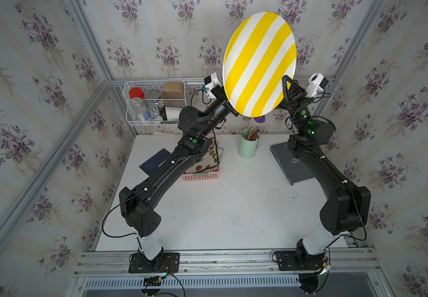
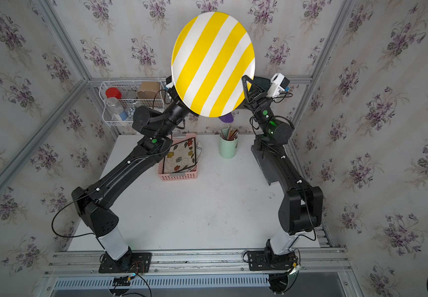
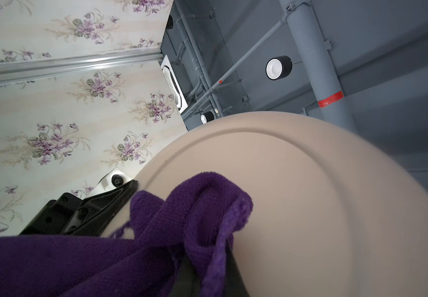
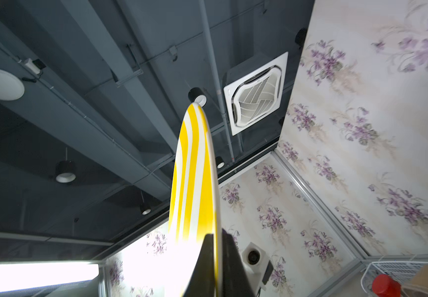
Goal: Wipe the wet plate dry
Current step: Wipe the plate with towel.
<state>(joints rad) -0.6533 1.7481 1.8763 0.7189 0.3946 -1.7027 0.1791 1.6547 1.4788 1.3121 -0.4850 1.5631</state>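
Striped yellow-and-white round plate [image 1: 259, 64] held upright, upper centre, for wiping.
Right tool [image 4: 214, 257] clamps its rim, baring the back; left tool [image 3: 207, 272] pinches purple terry cloth [image 3: 156, 231] against it.

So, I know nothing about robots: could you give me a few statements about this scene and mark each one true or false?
1. The yellow-and-white striped plate is held up in the air on edge. True.
2. The left gripper clamps the plate's rim. False: the right gripper is shut on the rim, and the left one is shut on a purple cloth.
3. The purple cloth lies against the plate's striped face. False: it lies against the plain back.
4. The mint-green cup holds pencils. True.
5. The pink basket is empty. False: a flower-patterned plate stands in it.
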